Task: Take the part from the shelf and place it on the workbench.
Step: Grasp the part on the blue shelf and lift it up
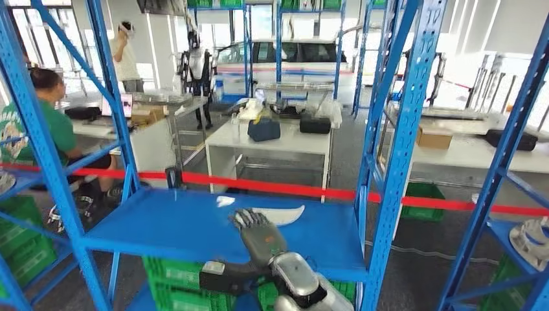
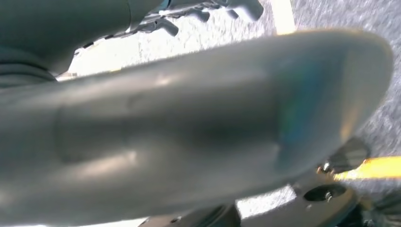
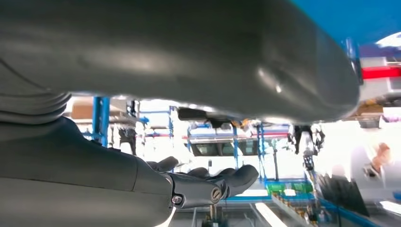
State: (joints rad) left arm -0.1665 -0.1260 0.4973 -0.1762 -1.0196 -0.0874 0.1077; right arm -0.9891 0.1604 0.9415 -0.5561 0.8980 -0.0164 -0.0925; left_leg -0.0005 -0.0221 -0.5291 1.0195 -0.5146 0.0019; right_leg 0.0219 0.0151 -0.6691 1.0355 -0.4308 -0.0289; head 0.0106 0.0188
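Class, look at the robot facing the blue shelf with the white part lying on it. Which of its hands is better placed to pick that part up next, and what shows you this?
The right hand. It is stretched over the blue shelf, fingers reaching the white part. The left hand hangs over grey floor, away from the shelf.

right hand (image 1: 259,234) | arm extended forward | palm down, fingers straight

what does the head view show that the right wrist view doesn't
Head view alone: the white part lying on the blue shelf, with the right hand stretched over the shelf beside it, the red tape across the aisle, white tables behind and a seated person in green. Right wrist view alone: the hand's thumb and dark fingers close up, spread with nothing between them. Both: the right hand, blue racking and the white car.
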